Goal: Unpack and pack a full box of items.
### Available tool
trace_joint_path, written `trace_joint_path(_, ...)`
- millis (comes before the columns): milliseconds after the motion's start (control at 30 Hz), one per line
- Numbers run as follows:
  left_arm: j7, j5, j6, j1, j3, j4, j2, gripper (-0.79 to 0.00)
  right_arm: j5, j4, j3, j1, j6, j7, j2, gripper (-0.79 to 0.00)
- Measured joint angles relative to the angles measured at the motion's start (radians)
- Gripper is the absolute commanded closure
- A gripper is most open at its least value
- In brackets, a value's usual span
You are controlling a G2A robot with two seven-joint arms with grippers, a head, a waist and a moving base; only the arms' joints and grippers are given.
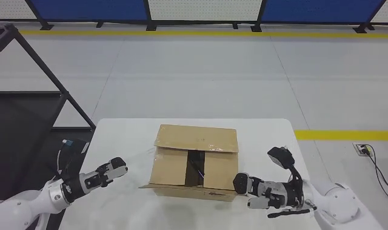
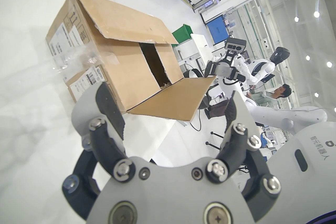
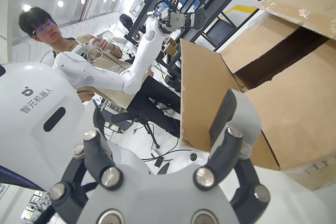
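A brown cardboard box [image 1: 182,168] stands mid-table. Its far flap [image 1: 195,138] leans in over the box top. The two inner flaps lie nearly closed with a dark slit [image 1: 195,166] between them, and the near flap [image 1: 182,190] hangs out toward me. My left gripper [image 1: 115,167] is open, a short way off the box's left side. In the left wrist view the box [image 2: 118,51] lies beyond the open gripper [image 2: 170,109]. My right gripper [image 1: 242,184] is open at the box's front right corner. The near flap's [image 3: 199,93] edge stands between the spread fingers [image 3: 225,117].
The white table [image 1: 121,139] has bare room left and right of the box. A black metal rack [image 1: 36,108] stands off the table's left side. Crumpled clear tape [image 2: 78,57] clings to the box's labelled side.
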Motion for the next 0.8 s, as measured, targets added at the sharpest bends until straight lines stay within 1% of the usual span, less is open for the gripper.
trace_joint_path(233, 0.0, 0.0, 0.0, 0.0, 0.0, 0.0, 0.0, -0.785, -0.043, -0.04, -0.019, -0.001, 0.013, 0.013, 0.016, -0.785)
trace_joint_path(467, 0.0, 0.0, 0.0, 0.0, 0.0, 0.0, 0.0, -0.785, -0.099, -0.078, -0.053, 0.004, 0.067, 0.067, 0.04, -0.785)
trace_joint_path(800, 0.0, 0.0, 0.0, 0.0, 0.0, 0.0, 0.0, -0.785, -0.222, -0.05, -0.14, 0.043, 0.114, 0.114, 0.053, -0.785)
